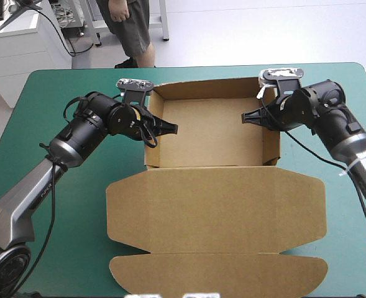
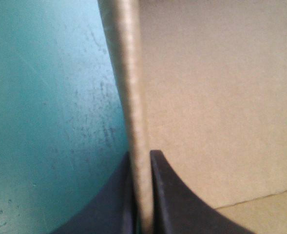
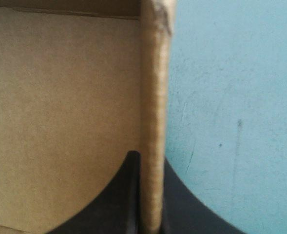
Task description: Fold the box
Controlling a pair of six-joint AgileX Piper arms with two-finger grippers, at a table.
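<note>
Above the teal-green desk [image 1: 46,124] the end effectors are holding up the brown box [image 1: 214,143], which is toward the far edge as an open tray, with its lid [image 1: 217,208] stretched out above the cover and reaching toward the near edge. The lid's tuck flap [image 1: 217,276] is unfolded at the near end, in line with the rest of the sheet. The rear wall [image 1: 204,88] is standing upright, and so are the left side wall [image 1: 150,139] and the right side wall [image 1: 271,139], so the tray part is looking largely formed; whether the side walls are fully tucked and would be staying up unaided is hard to judge. The left end effector [image 1: 161,128] is pinching the top edge of the left side wall, its black fingers all but closed with one inside the tray and one outside. The right end effector [image 1: 252,118] is doing the same on the right side wall, its fingers nearly together with the board between them. What is remaining, by my judgement, is securing these walls and dealing with the lid, which is untouched.
</note>
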